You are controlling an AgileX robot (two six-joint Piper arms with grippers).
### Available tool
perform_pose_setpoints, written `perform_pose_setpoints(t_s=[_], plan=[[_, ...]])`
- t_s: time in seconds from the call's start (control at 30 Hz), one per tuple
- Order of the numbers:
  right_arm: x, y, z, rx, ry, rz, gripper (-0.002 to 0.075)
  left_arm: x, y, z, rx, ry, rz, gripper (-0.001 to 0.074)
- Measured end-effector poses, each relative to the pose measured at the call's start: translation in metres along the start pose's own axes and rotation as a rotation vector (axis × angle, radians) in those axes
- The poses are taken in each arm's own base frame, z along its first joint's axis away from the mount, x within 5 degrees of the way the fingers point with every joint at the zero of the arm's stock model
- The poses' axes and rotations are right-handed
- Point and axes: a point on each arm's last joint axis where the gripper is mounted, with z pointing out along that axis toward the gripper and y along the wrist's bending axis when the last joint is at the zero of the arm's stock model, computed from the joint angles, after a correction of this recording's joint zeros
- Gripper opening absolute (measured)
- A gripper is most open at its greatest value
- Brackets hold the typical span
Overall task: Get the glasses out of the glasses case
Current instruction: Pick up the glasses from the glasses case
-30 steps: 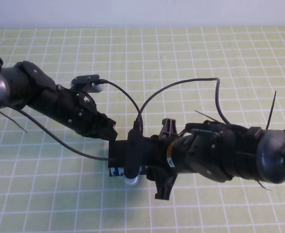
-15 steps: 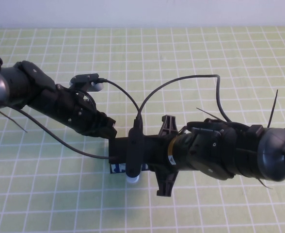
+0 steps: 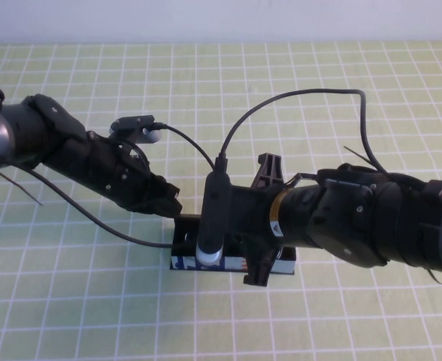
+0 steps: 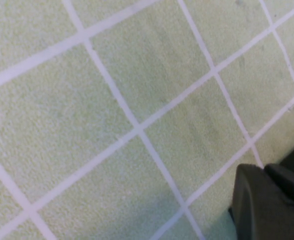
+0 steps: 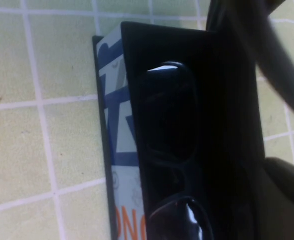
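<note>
Black glasses [image 5: 171,125] lie inside the open glasses case [image 3: 284,264] on the green grid mat [image 3: 93,301]. Right gripper [image 3: 234,219], above the case, has drawn back, uncovering more of it. Left gripper [image 3: 170,204] sits at its far-left corner. Left gripper's fingers are closed.

Black glasses [image 5: 169,117] lie inside the open, white-fronted glasses case [image 5: 114,150] on the mat

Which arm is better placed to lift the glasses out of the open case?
Right. The right gripper hovers directly over the open glasses case, with the glasses in its camera. The left gripper sits at the case's rear left edge, seeing mostly mat.
</note>
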Motion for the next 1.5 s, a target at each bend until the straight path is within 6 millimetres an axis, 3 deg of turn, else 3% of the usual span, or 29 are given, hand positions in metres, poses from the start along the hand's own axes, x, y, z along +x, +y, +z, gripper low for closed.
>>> perform_pose_setpoints(t_s=[0.13, 0.3, 0.4, 0.47, 0.6, 0.73, 1.37, 1.5], plan=[[-0.001, -0.001, 0.0, 0.002, -0.003, 0.005, -0.0003, -0.003, -0.002, -0.014, -0.012, -0.032, 0.01, -0.0004], [-0.001, -0.001, 0.0, 0.002, -0.004, 0.031, -0.0003, -0.011, -0.013, -0.065, -0.062, -0.151, 0.052, -0.0004], [-0.001, -0.001, 0.0, 0.003, -0.006, 0.033, -0.0004, -0.003, -0.028, -0.088, -0.074, -0.206, 0.167, -0.0004], [-0.001, -0.001, 0.0, 0.003, -0.006, 0.033, -0.0004, 0.01, -0.039, -0.094, -0.047, -0.226, 0.288, -0.0004], [-0.001, -0.001, 0.0, 0.003, -0.006, 0.033, -0.0004, 0.043, -0.052, -0.085, 0.11, -0.232, 0.452, -0.0004], [-0.001, -0.001, 0.0, 0.003, -0.006, 0.033, -0.0004, 0.066, -0.048, -0.075, 0.203, -0.224, 0.494, -0.0004], [-0.003, -0.002, 0.0, 0.007, -0.027, 0.059, 0.0, 0.074, 0.0, -0.004, 0.295, -0.249, 0.332, -0.0004], [-0.007, -0.003, -0.009, 0.002, -0.05, 0.144, 0.0076, 0.074, 0.0, -0.004, 0.296, -0.254, 0.327, -0.0004]])
